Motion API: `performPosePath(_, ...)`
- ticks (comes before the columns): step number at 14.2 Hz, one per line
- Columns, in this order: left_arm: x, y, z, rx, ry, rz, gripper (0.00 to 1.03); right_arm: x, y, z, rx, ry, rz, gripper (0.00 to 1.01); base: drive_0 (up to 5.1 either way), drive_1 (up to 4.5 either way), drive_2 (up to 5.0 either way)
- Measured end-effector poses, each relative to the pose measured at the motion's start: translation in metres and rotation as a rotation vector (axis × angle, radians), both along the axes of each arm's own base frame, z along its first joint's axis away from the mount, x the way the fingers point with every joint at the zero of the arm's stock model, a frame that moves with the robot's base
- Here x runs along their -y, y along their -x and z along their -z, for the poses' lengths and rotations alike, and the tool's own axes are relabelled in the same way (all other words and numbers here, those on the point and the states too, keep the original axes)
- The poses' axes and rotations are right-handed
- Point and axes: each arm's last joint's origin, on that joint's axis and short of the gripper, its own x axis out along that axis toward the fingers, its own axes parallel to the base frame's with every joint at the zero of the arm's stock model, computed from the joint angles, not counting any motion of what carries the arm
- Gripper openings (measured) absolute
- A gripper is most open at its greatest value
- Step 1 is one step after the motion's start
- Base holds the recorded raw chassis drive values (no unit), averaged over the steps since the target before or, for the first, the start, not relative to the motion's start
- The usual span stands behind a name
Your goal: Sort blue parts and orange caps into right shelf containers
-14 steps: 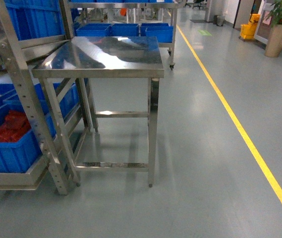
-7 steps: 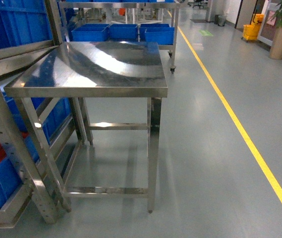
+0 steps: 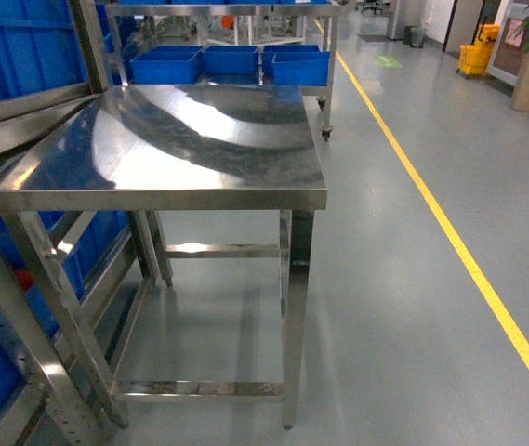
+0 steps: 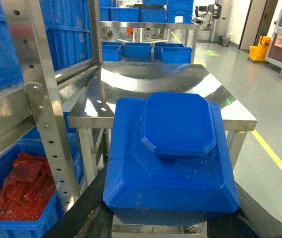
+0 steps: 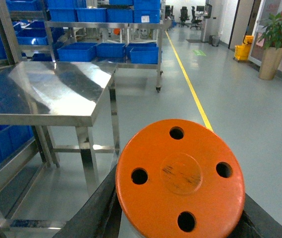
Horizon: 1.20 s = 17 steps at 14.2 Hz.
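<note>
Two grippers gripping | left gripper [image 4: 170, 218] clamping blue part [image 4: 173, 158] | right gripper [image 5: 180, 218] clamping orange cap [image 5: 180, 176] | both facing steel table [image 3: 171, 149]

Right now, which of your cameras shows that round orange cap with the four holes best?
The right wrist view: the round orange cap fills its foreground, held between the right gripper's dark fingers. The head and left wrist views don't show it at all.

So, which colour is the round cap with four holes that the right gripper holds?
Orange. The cap shows best in the right wrist view, filling the foreground.
</note>
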Motion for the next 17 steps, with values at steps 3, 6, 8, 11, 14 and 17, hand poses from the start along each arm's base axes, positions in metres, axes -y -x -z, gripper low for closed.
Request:
performPosePath(3, -0.0001, 0.0000, 0.0001, -0.001, 0.000, -0.003, 0.43, 0.0000, 0.0000, -0.0005, 0.005, 0.000, 0.000, 0.43, -4.9, 2.51, 2.5)
performPosePath(6, -0.0001, 0.0000, 0.0001, -0.001, 0.000, -0.004, 0.43, 0.0000, 0.0000, -0.0009, 0.010, 0.000, -0.001, 0.43, -4.8, 2.52, 2.5)
performPosePath(8, -0.0002, 0.0000, 0.0000, 0.000, 0.000, -0.005, 0.43, 0.0000, 0.0000, -0.0005, 0.005, 0.000, -0.001, 0.43, -5.0, 2.36, 2.4)
performPosePath(11, -0.0001, 0.0000, -0.0002, 0.002, 0.000, -0.003, 0.43, 0.0000, 0.0000, -0.0005, 0.005, 0.000, -0.001, 0.43, -4.7, 2.58, 2.6)
performPosePath(14, -0.0001, 0.0000, 0.0000, 0.000, 0.000, -0.003, 0.43, -0.0001, 0.0000, -0.0004, 0.004, 0.000, -0.002, 0.43, -4.7, 1.33, 3.6)
performPosePath(17, -0.0001, 0.0000, 0.0002, -0.002, 0.000, -0.003, 0.43, -0.0001, 0.0000, -0.0005, 0.005, 0.000, -0.002, 0.43, -4.7, 1.28, 3.6)
